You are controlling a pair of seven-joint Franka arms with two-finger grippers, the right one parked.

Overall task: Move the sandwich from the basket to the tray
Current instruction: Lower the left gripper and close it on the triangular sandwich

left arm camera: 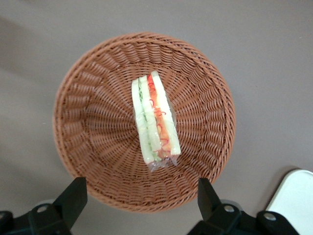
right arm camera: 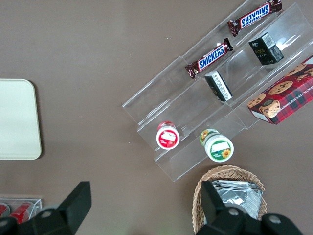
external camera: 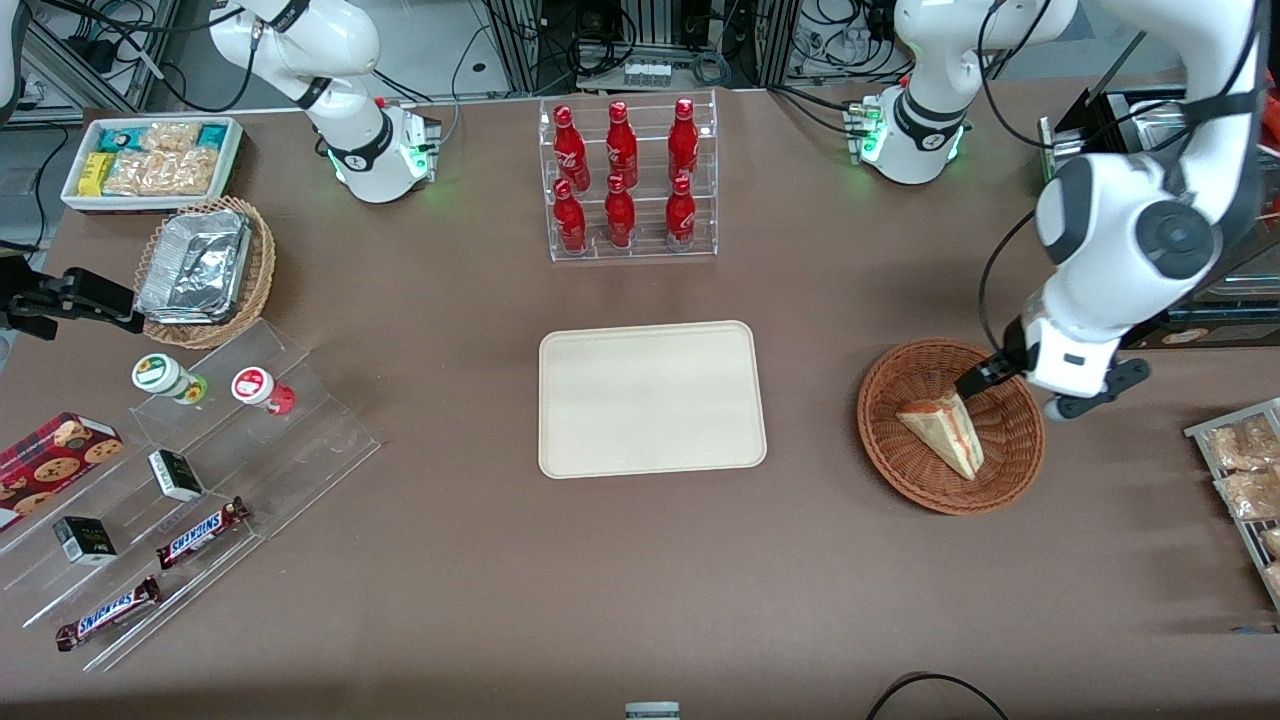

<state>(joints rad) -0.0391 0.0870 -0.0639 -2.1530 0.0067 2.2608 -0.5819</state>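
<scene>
The sandwich, a clear-wrapped wedge with pale bread and orange and green layers, lies on its side in the round reddish-brown basket. My left gripper hovers over the basket's rim, a little farther from the front camera than the sandwich. In the left wrist view the gripper is open, its black fingers spread wide above the basket, with nothing between them. The sandwich sits apart from them, untouched. The cream tray lies bare at the table's middle, and its corner shows beside the basket.
A clear rack of red bottles stands farther from the camera than the tray. Toward the parked arm's end are a tan basket with foil containers, a white snack bin and an acrylic stand. A wire rack of packets sits beside the basket.
</scene>
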